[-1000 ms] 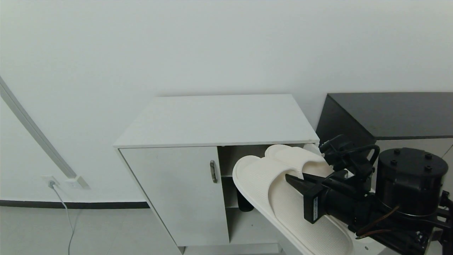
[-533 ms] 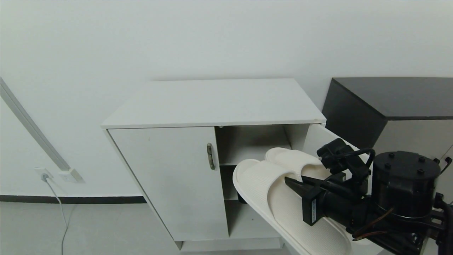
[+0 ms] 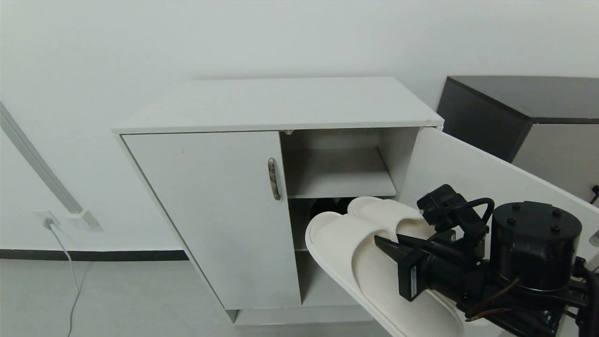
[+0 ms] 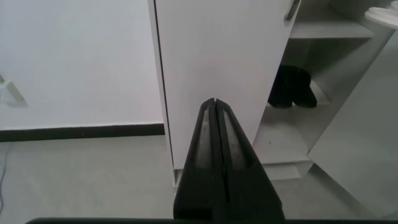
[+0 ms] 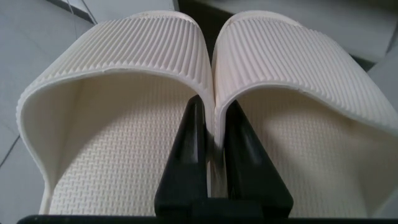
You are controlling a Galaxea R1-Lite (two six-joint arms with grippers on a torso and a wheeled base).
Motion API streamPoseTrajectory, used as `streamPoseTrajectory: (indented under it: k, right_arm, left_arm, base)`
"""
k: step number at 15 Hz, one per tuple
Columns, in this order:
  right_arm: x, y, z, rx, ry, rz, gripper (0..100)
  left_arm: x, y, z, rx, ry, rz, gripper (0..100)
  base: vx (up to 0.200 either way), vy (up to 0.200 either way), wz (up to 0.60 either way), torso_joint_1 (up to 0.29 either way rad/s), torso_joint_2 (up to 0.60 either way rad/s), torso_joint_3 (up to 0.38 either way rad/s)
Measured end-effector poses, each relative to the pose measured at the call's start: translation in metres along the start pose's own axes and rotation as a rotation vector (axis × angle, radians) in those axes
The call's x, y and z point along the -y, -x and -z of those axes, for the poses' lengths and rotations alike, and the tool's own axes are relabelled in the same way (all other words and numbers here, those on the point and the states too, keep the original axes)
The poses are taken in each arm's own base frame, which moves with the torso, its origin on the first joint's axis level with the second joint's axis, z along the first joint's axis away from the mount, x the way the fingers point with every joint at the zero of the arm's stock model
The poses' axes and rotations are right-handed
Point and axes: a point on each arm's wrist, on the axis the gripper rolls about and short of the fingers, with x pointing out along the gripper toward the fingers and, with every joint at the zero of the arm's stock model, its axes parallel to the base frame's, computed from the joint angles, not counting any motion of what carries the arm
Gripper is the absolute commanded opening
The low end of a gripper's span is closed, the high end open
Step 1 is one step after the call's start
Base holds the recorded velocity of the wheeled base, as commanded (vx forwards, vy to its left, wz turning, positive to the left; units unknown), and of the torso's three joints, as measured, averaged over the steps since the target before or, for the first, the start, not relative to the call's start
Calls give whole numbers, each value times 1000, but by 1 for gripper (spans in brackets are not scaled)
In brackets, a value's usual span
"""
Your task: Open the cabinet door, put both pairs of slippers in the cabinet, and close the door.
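Two white slippers [image 3: 337,238] sit in right gripper [image 3: 381,241], toes aimed at cabinet [image 3: 281,103] opening; right door [image 3: 468,173] swung clear; left wrist view: dark pair [image 4: 292,87] on lower shelf [image 4: 322,94], left gripper [image 4: 214,102] pinched closed, empty, held low; right wrist view: fingers clamp both inner straps, so one grasp carries the pair.

Right arm [image 3: 449,276]: matte black cylindrical joint housing [image 3: 533,248] with top screws [image 3: 553,211], looped black cable [image 3: 486,200], thin brown wires [image 3: 503,290], white label [image 3: 412,281]; left gripper [image 4: 214,102] black, wedge-shaped.
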Motion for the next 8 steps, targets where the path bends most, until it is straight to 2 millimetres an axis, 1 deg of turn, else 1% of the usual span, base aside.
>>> streamPoseTrajectory:
  k: [4, 8]
  right_arm:
    - [-2, 0, 1, -4, 2, -6, 0]
    - [-3, -1, 2, -11, 3, -26, 0]
  left_arm:
    - [0, 0, 0, 0, 0, 0, 0]
    - [0, 0, 0, 0, -1, 1, 0]
  base:
    - [0, 0, 0, -107, 464, 348]
    - [0, 0, 0, -50, 447, 387]
